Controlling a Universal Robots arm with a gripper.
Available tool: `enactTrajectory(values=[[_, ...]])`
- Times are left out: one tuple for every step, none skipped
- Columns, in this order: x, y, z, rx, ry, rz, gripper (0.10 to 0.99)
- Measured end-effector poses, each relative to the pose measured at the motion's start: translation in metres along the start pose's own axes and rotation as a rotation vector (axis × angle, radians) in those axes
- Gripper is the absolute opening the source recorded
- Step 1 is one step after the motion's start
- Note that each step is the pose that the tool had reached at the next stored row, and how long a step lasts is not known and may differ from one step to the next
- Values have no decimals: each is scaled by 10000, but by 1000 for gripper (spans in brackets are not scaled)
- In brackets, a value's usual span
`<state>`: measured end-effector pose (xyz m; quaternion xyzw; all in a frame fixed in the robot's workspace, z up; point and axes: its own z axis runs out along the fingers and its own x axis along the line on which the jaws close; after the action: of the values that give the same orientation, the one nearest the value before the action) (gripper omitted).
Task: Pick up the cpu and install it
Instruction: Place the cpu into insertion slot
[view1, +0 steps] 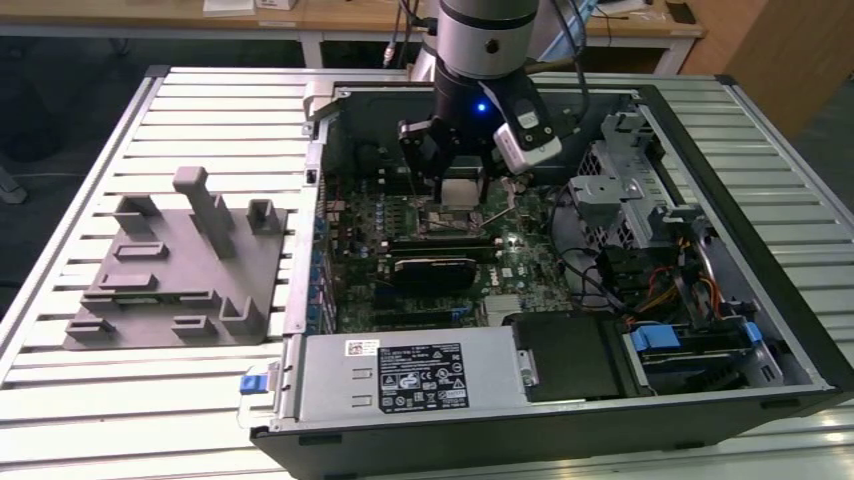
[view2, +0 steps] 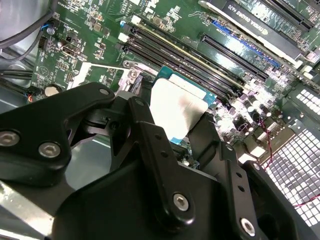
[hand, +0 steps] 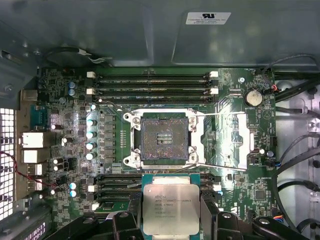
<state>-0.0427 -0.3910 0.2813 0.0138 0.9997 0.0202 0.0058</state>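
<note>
The one gripper, its two fingers clamped on the one cpu, a silver-topped, teal-rimmed square, hangs beside the motherboard's one open socket.

socket open, I see clear room above it | flipped-back socket lid just beside | memory slots flank two sides, low | drive cage near gripper on the exterior view's right, tight there
</note>
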Motion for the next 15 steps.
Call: enactTrajectory(values=[[0, 0, 0, 2, -6, 162, 541], [0, 0, 1, 3, -13, 330, 541], [0, 0, 1, 5, -21, 503, 541], [0, 0, 2, 7, -28, 683, 541], [0, 0, 2, 9, -35, 863, 541], [0, 0, 3, 12, -43, 1053, 541], [0, 0, 3, 15, -51, 1251, 541], [0, 0, 4, 17, -58, 1434, 541], [0, 0, 5, 18, -66, 1614, 541], [0, 0, 6, 20, -73, 1795, 541], [0, 0, 7, 21, -80, 1973, 541], [0, 0, 8, 24, -89, 2171, 541], [0, 0, 9, 26, -95, 2349, 541], [0, 0, 10, 27, -103, 2530, 541], [0, 0, 11, 30, -110, 2708, 541]])
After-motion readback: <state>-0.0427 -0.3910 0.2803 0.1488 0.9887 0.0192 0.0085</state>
